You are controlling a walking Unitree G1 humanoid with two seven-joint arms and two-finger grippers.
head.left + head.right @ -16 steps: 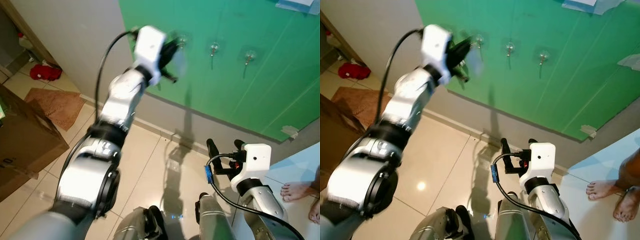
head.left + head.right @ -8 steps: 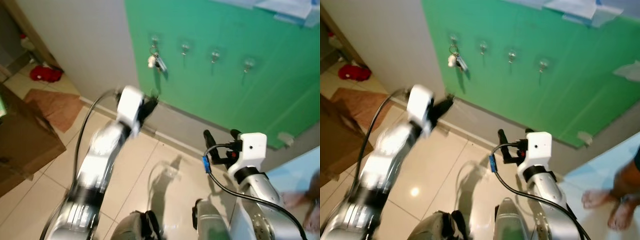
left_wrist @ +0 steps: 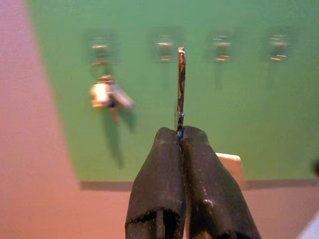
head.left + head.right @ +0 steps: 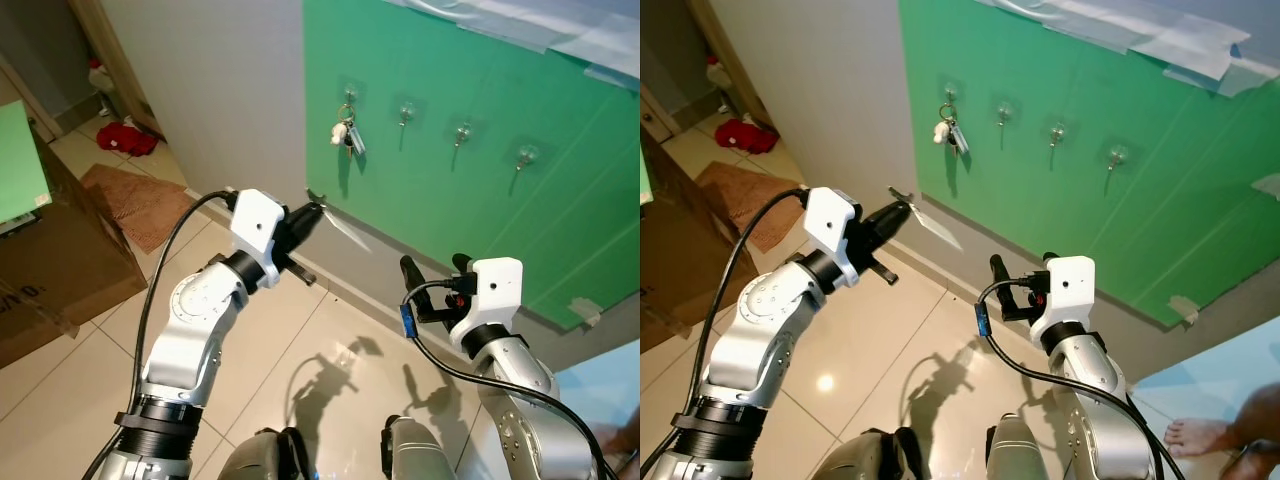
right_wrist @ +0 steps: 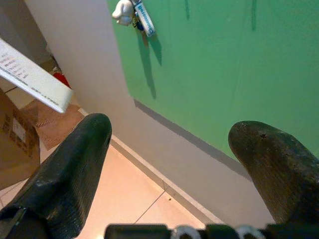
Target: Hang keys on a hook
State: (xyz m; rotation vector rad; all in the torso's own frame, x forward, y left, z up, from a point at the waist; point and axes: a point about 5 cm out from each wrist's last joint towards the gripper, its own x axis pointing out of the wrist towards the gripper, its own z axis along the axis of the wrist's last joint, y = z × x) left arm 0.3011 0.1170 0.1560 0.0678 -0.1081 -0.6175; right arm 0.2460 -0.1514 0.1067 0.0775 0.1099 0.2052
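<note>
Since the small bunch of metal keys with a white fob [image 4: 345, 133] is already suspended from the clear suction hook [image 4: 348, 95] at the end of the row nearest the wall, on the green wall panel [image 4: 480, 230], only the key in the left gripper is judged to be still left to hang, and the bunch hangs free, with nothing touching it. The bunch is found at about 1 o'clock from the left gripper [image 4: 312, 214], well apart from it. That gripper is held out level towards the panel with its black fingers [image 3: 159, 184] pressed together on a thin dark metal key, whose flat white tag juts from the tips towards 4 o'clock. What the tag says cannot be told, though faint print can be made out on it in the right wrist view; the key is seen edge-on in the left wrist view, so a pinch across its flat faces is implied. The right gripper [image 4: 432, 268] is kept low, at about 4 o'clock from the left one, with its two fingers [image 5: 65, 169] spread wide and nothing between them, apparently parked out of the way. Three further clear hooks [image 4: 462, 131] are left bare, running from the occupied one towards 3 o'clock. A brown cardboard box [image 4: 50, 260] is seen on the tiled floor at 9 o'clock.
</note>
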